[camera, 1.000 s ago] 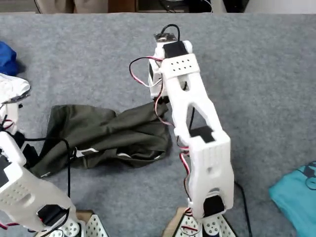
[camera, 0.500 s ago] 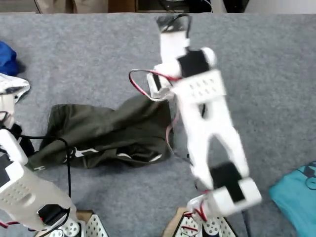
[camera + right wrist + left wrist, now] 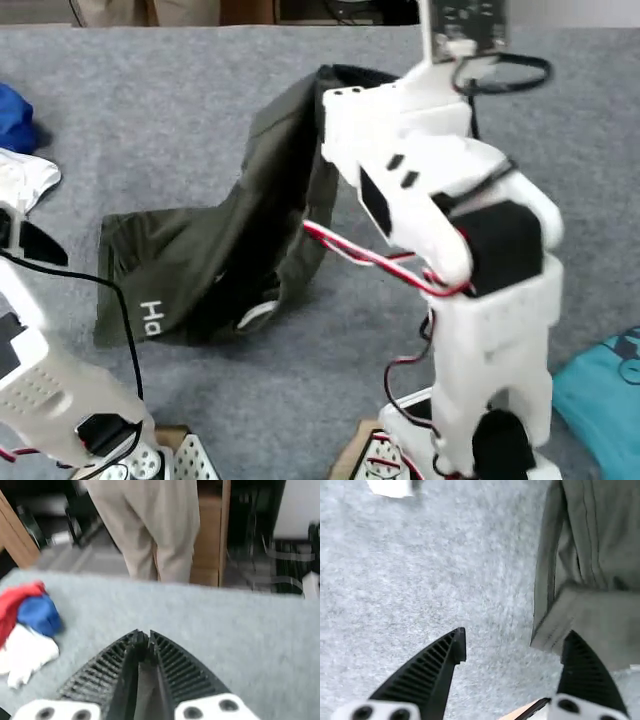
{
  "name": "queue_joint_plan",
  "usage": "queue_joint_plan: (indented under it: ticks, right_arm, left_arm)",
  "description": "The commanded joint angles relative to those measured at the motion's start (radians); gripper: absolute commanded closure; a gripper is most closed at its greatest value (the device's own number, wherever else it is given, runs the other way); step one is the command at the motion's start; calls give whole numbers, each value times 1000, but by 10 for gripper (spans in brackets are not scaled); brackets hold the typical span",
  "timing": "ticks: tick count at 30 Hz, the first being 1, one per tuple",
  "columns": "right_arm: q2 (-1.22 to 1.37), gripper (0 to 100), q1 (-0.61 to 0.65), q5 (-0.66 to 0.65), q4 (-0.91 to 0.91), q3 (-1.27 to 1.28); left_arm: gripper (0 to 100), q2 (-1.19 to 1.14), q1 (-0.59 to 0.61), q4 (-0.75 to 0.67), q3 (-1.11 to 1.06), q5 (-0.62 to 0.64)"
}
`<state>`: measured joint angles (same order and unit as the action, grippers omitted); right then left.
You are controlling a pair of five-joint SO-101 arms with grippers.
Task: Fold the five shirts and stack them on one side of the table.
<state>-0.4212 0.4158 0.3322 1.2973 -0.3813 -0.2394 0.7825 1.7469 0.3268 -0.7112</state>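
A dark olive shirt lies partly on the grey table, with one corner pulled up toward the far side. My right gripper is shut on that raised corner; a strip of dark cloth shows between its fingers. In the high view the right arm stands tall over the table's middle, and the cloth hangs down from its grip. My left gripper stands open low over the table, just beside the shirt's left edge, with nothing between its fingers. In the high view it sits at the left edge.
A pile of blue and white clothes lies at the far left; the right wrist view shows it with a red piece. A teal shirt lies at the near right corner. Bare grey table spreads on the far right.
The right arm has swung up and toward the far side, lifting the shirt's corner off the table so that the cloth stretches out. The left arm has risen a little and opened its gripper.
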Motion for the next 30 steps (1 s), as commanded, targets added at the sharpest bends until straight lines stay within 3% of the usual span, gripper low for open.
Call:
queue_joint_plan:
  ticks: [1,7,13,22,30]
  right_arm:
    - [-64,994,5,5,-57,-21]
    - [-77,994,5,2,44,47]
    - [-77,994,5,2,124,156]
    - [-96,994,-76,2,129,298]
    - [-232,994,-104,2,57,555]
  left_arm:
    - [667,51,-37,14,64,89]
    - [671,47,-175,14,-17,233]
    - [671,-41,-333,9,-17,262]
    - [671,-317,-374,11,83,307]
    - [672,-348,-405,12,14,305]
